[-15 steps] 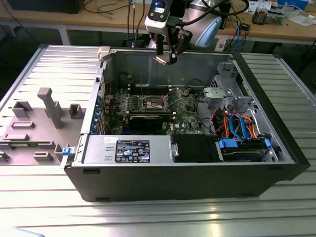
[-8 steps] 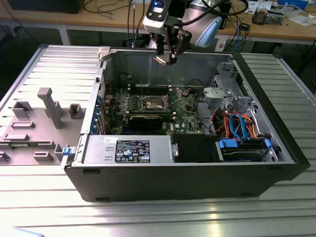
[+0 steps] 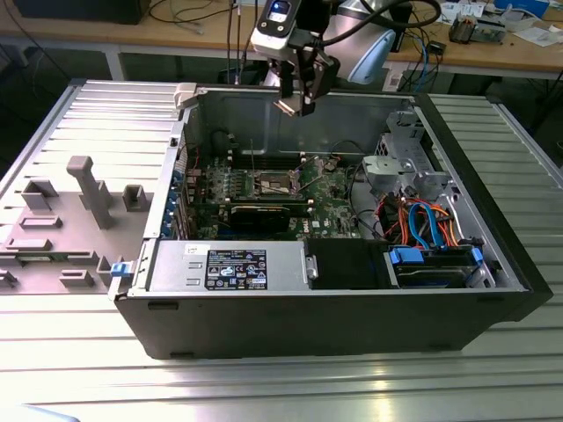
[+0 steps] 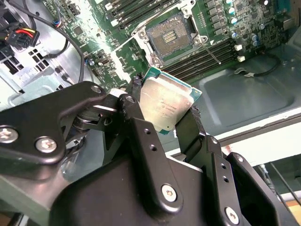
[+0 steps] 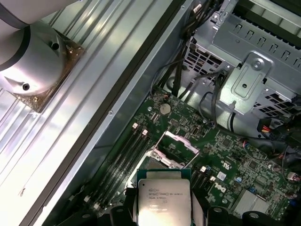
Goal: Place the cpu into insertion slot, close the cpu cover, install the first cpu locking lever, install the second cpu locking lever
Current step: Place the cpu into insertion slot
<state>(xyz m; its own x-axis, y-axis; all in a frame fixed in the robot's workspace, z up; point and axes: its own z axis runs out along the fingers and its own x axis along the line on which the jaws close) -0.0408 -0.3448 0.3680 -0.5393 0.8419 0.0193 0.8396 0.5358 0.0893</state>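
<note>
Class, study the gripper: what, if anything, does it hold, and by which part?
The gripper holds the cpu, clamped by two opposite edges, with its silver top facing the wrist cameras.

- An open computer case (image 3: pixel 352 308) lies on its side on the ribbed metal bench (image 3: pixel 264 387).
- The gripper (image 3: pixel 296 104) hangs above the case's far wall, fingers closed on the cpu (image 3: pixel 286 106), a small pale plate.
- Well below, the insertion slot (image 3: pixel 276 183) sits on the green board (image 3: pixel 330 189).
- A grey fixture (image 3: pixel 88 189) stands at the exterior view's left.
</note>
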